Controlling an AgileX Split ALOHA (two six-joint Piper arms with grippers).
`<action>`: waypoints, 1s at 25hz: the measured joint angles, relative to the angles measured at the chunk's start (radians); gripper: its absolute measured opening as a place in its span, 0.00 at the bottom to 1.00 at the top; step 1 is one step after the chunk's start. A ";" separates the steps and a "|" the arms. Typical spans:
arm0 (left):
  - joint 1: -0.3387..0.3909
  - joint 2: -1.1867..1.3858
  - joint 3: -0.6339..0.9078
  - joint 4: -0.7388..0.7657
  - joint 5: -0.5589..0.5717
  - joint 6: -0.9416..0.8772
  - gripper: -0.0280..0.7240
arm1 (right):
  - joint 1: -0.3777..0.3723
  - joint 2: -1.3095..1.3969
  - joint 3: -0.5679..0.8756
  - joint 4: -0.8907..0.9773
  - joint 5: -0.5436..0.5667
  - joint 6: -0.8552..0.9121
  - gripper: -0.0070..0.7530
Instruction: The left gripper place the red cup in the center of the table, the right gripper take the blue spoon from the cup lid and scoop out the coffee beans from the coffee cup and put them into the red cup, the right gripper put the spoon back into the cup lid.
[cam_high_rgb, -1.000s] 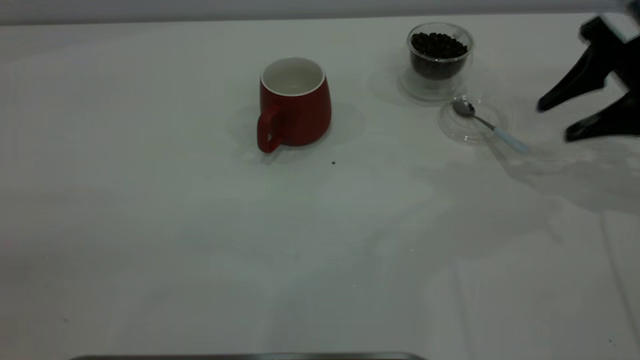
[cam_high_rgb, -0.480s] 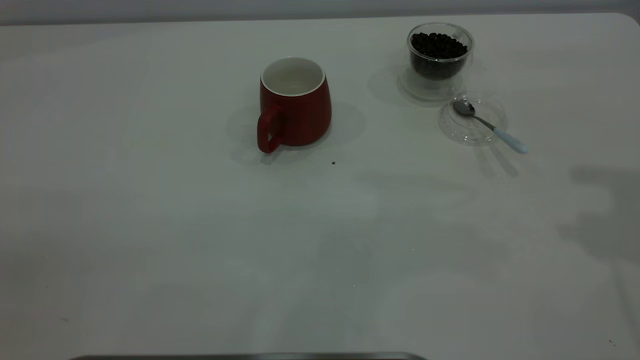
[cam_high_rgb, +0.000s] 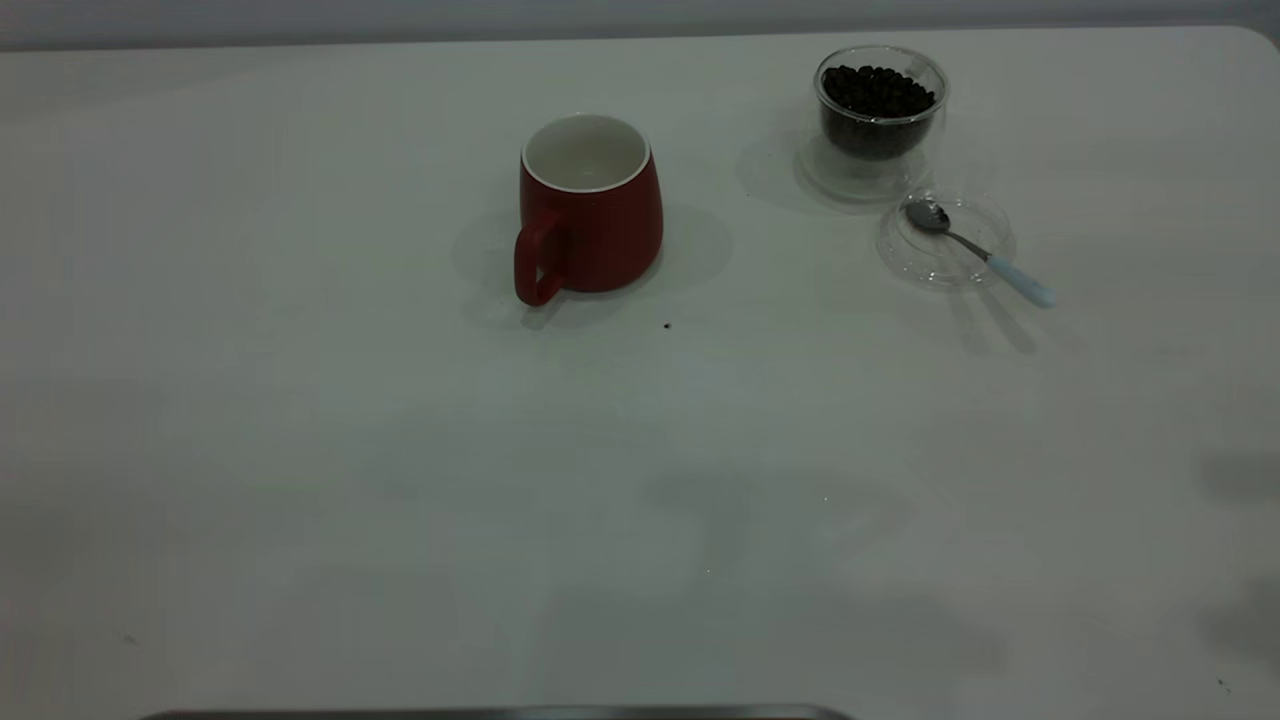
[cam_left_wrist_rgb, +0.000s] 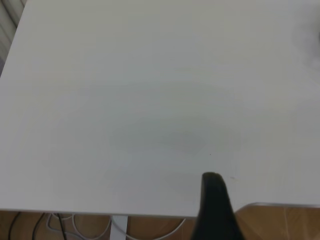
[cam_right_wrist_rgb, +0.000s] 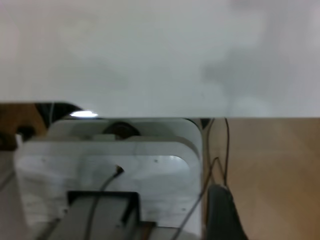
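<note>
In the exterior view a red cup (cam_high_rgb: 590, 205) with a white inside stands upright near the table's middle, its handle toward the front left. A clear glass coffee cup (cam_high_rgb: 879, 105) full of coffee beans stands at the back right. Just in front of it lies a clear cup lid (cam_high_rgb: 945, 240). A blue-handled spoon (cam_high_rgb: 975, 250) rests in the lid, its handle sticking out to the right. Neither gripper shows in the exterior view. My left gripper (cam_left_wrist_rgb: 214, 205) and my right gripper (cam_right_wrist_rgb: 222, 212) each show only as a dark part in their own wrist views, over the table's edge.
One stray coffee bean (cam_high_rgb: 667, 325) lies on the white table (cam_high_rgb: 400, 450) in front of the red cup. The right wrist view shows a grey metal mount (cam_right_wrist_rgb: 105, 170), cables and wooden floor beyond the table edge.
My right gripper, open near the spoon a second ago, has pulled away to the right and left the exterior view. The cups, lid and spoon have not moved.
</note>
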 joint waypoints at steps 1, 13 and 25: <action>0.000 0.000 0.000 0.000 0.000 0.000 0.82 | 0.000 -0.046 0.027 -0.011 0.002 -0.028 0.68; 0.000 0.000 0.000 0.000 0.000 0.001 0.82 | 0.000 -0.704 0.232 0.023 -0.083 -0.153 0.68; 0.000 0.000 0.000 0.000 0.000 0.002 0.82 | 0.000 -1.115 0.265 -0.071 -0.031 -0.066 0.68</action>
